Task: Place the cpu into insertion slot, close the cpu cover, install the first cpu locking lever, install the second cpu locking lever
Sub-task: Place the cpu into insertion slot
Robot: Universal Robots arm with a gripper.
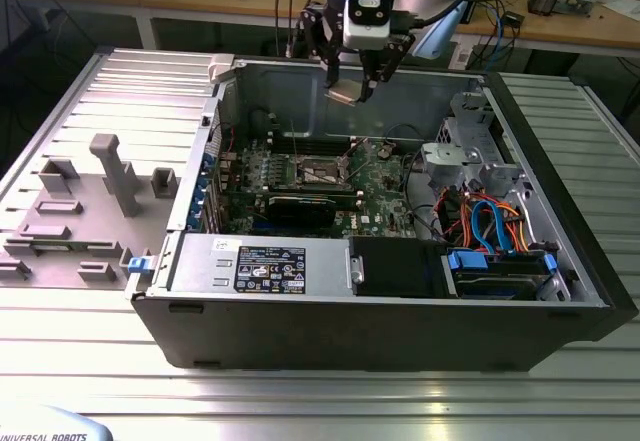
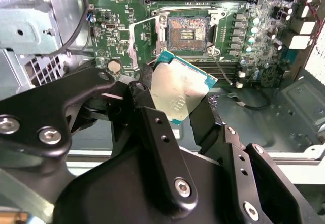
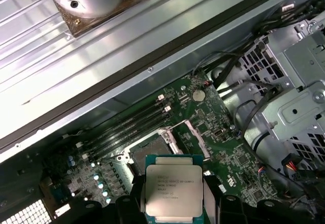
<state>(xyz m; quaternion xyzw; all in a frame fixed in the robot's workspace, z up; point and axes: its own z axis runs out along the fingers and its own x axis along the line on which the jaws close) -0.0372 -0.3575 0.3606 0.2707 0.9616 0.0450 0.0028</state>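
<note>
Second wrist view: your hand (image 2: 175,93) is pinching the cpu (image 2: 181,88) by its edges, insertion slot (image 2: 185,33) sitting open; likely light, fragile.

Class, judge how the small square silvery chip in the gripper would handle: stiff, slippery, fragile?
The flat silvery-topped square chip is probably rigid: it spans the black gripper unbent. Its smooth metal top looks slippery. Held by thin edges, it could tilt.

An open computer case (image 1: 380,346) lies on a ribbed metal table (image 1: 300,401) beside grey fixtures (image 1: 115,171).
</note>
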